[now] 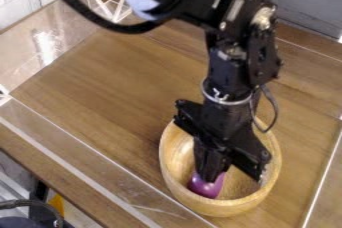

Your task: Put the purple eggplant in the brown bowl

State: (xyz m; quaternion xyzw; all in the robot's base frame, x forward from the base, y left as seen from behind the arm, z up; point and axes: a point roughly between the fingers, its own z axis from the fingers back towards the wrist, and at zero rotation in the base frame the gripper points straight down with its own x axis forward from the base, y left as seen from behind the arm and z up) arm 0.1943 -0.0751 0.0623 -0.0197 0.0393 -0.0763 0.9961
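At the left we see the bare planks of the brown wooden desk [94, 92], its grain running off toward the far corner. Toward the right, near the front edge, stands the large round light-brown wooden brown bowl [171, 160] with its thick rim. The black robot arm [201, 2] reaches in from the top and drops straight down over the bowl. Its claw [210, 178] points down inside the bowl with its fingers drawn together on the small glossy purple eggplant [206, 185], whose rounded body shows at the fingertips. The eggplant sits low within the bowl, left of its centre. We cannot tell whether it touches the bowl's floor.
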